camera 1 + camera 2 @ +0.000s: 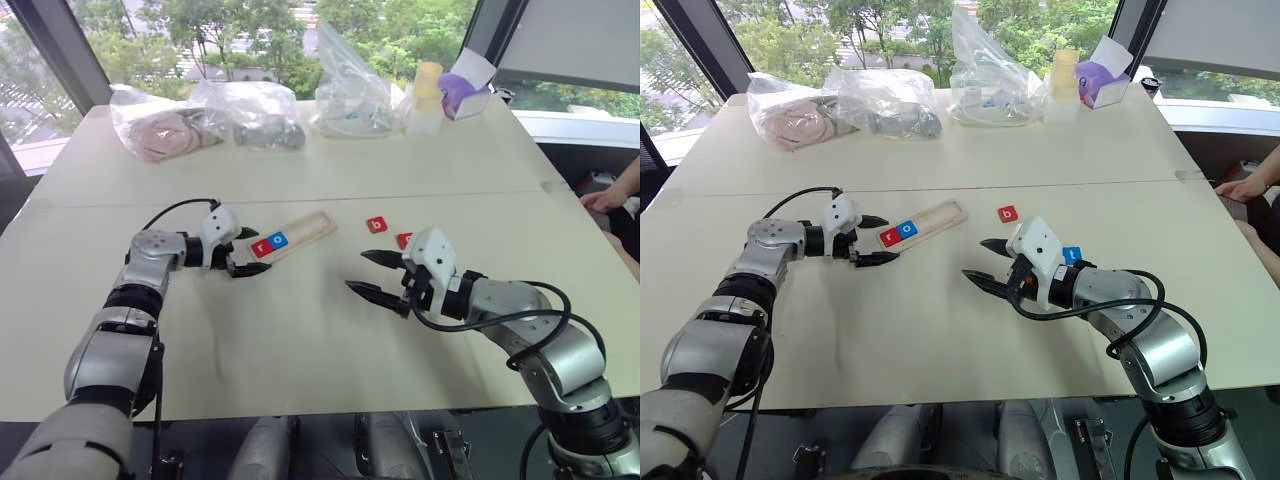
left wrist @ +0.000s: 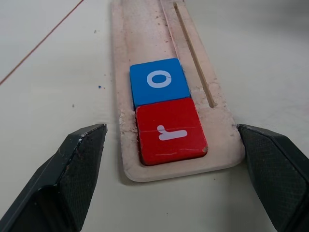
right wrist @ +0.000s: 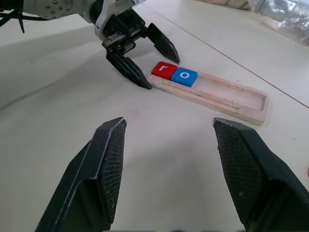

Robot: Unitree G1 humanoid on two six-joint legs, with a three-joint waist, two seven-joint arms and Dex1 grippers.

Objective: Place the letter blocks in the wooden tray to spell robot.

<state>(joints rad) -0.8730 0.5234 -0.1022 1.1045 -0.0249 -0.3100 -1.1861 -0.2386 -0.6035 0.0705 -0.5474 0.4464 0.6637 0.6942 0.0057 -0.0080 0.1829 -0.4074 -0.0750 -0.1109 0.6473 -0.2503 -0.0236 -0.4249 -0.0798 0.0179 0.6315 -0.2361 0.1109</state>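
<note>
On the pale table (image 1: 300, 340), the wooden tray (image 1: 310, 229) lay at an angle with two letter blocks already seated at its near end: a red r block (image 1: 263, 247) at the very end and a blue o block (image 1: 279, 240) touching it, the rest of the tray bare. The left gripper (image 1: 243, 251) hovered at that end with its black fingers spread wide and empty, one to either side of the tray's corner. The right gripper (image 1: 375, 275) hung over bare tabletop well apart from the tray, its fingers parted and holding nothing. A red b block (image 1: 377, 225) rested loose on the table beyond the right gripper, and a blue t block (image 1: 1071, 255) lay beside the right wrist. Clear plastic bags (image 1: 250, 112) sat along the far edge by the window, and a person's hand (image 1: 608, 197) rested at the table's right side.
</note>
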